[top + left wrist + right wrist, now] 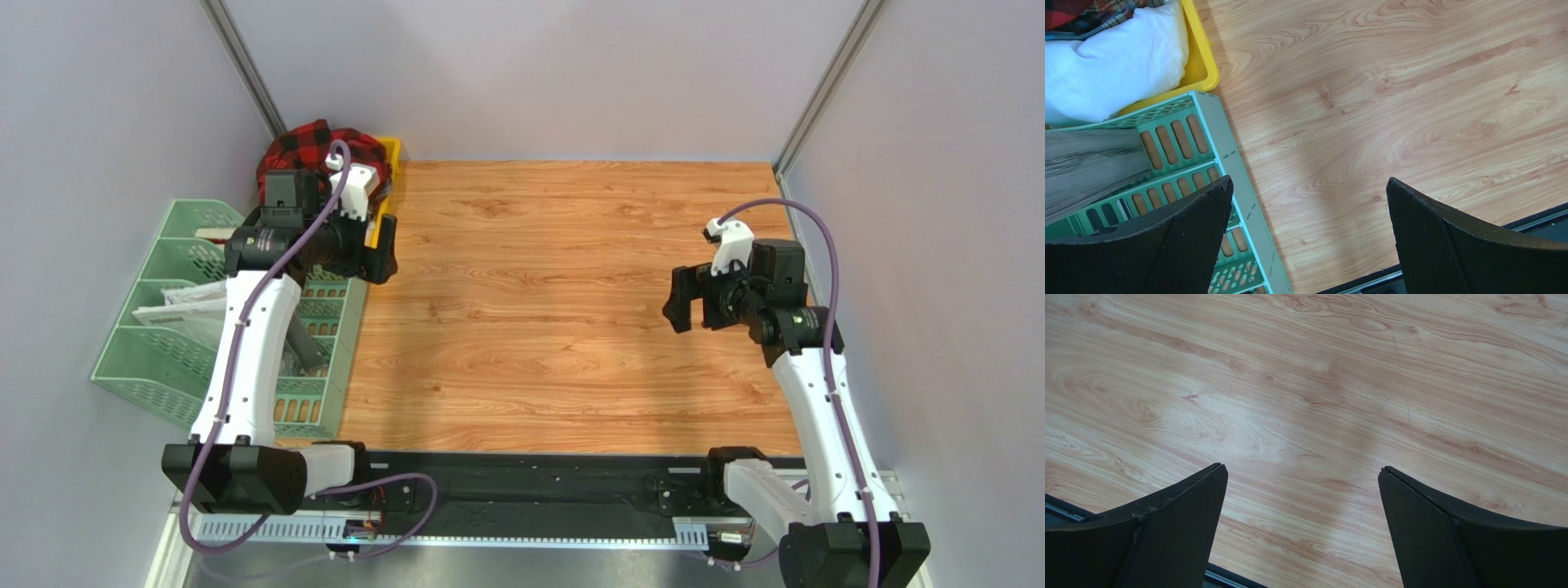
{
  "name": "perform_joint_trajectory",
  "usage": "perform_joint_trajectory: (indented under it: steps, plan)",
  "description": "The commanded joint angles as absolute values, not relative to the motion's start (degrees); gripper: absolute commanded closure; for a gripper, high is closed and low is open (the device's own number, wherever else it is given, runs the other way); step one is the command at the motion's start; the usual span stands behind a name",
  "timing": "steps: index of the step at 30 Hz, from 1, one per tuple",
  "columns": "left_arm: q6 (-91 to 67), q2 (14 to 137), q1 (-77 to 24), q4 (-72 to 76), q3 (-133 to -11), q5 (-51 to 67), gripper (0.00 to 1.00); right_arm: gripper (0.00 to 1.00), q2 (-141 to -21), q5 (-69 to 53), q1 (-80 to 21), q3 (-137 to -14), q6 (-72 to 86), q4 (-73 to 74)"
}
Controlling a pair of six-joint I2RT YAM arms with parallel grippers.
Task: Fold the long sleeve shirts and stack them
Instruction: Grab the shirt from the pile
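Top view: one red-and-black plaid shirt (304,147) lies bunched in one yellow bin (393,152) at the far left corner, behind one green crate (147,361). Grey walls (528,74) enclose the wooden table (552,319). The left gripper (383,251) and right gripper (687,300) are both spread wide and hold nothing.

Left wrist view: the fingers (1192,233) are wide apart at the crate edge, and one white cloth (1112,61) lies in the bin.

Right wrist view: the fingers (1168,527) are wide apart over the wood.

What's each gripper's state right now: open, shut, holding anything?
Left gripper: open, holding nothing.
Right gripper: open, holding nothing.
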State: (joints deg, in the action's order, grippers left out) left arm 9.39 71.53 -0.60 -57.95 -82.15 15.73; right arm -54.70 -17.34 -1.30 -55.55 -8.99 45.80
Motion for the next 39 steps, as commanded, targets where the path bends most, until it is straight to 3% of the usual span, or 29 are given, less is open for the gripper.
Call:
perform_joint_trajectory:
  steps: [1,7,13,23,30,35,38,39]
  plan:
    - [10.02,69.08,-0.35,-56.95,-84.46,14.50,0.01,0.00,-55.37,-19.95,-0.79,-58.45,-10.19,46.05]
    - [11.34,74.26,-0.35,-57.31,-89.90,8.97,0.01,0.00,-57.13,-21.09,-0.79,-59.24,-10.55,47.11]
    - [13.01,88.66,0.87,-50.46,-101.93,4.22,0.01,0.00,-58.97,-21.62,-0.70,-59.32,-10.72,47.63]
    - [11.25,123.88,5.97,-51.07,-137.69,1.59,0.01,0.00,-61.43,-21.09,-0.53,-59.59,-11.43,48.34]
    - [11.95,135.70,7.91,-45.80,-141.85,-1.23,0.03,0.00,-64.15,-20.74,-0.62,-60.38,-11.69,48.17]
    - [8.35,137.46,8.96,-45.26,-145.89,2.54,0.47,0.01,-64.86,-21.79,1.14,-60.38,-12.04,48.16]
    - [7.74,133.96,8.88,-44.74,-146.60,7.37,0.93,0.02,-64.78,-22.50,1.14,-60.38,-12.04,48.16]
    - [6.95,132.55,8.96,-44.82,-146.69,8.51,1.00,0.03,-64.51,-22.50,1.23,-60.55,-11.95,48.16]
